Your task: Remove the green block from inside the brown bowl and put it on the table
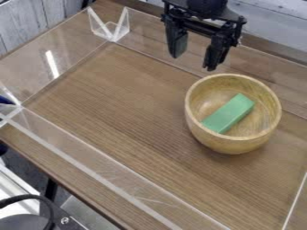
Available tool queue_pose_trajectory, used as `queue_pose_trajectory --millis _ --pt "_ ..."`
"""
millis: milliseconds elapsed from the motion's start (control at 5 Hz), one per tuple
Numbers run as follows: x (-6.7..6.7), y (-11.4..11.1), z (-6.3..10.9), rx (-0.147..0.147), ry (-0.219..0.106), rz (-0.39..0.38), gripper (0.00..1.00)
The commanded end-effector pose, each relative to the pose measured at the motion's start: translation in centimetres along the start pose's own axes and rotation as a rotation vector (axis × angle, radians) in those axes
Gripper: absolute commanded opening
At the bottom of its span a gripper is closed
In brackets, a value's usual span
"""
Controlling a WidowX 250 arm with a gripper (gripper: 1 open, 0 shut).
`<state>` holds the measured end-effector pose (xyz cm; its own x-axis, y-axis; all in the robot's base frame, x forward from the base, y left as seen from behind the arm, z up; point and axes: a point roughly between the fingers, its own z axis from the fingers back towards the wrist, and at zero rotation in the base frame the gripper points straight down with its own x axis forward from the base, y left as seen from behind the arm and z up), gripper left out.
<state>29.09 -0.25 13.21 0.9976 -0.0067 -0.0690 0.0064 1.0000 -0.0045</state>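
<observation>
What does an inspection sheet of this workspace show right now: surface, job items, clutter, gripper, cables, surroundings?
Surface: brown wood-grain tabletop, clear acrylic strips along its edges.
Job items: small rectangular green block lies inside the round light tan wooden bowl, not yet out on the table.
Clutter: small clear angular piece near the far left edge.
Gripper: black two-fingered gripper open, nothing held, beyond the bowl.
Cables: black cable looping at the near left corner, off the tabletop.
Surroundings: white textured surface at far left.

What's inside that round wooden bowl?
A green block lies inside the bowl. The patch of bowl floor beneath the block is covered, so I can't tell what's there.
</observation>
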Motion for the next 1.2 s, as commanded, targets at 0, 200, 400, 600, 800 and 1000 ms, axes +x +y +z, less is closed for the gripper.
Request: queue_pose_trajectory --millis 0,200,400,600,800,1000 --pt "0.1 -1.5 -1.0 0.007 -0.015 -0.014 1.0" --pt "0.3 -3.1 -2.3 0.01 -0.04 -0.037 1.0" --pt "1.0 -4.6 -3.9 0.048 -0.042 -0.05 1.0" --pt "1.6 -5.4 -5.5 0.08 -0.05 -0.059 1.0" --pt "2.8 -5.5 -6.1 0.073 -0.078 -0.098 0.0" --pt "3.4 -5.4 -4.8 0.056 -0.132 -0.117 0.0"
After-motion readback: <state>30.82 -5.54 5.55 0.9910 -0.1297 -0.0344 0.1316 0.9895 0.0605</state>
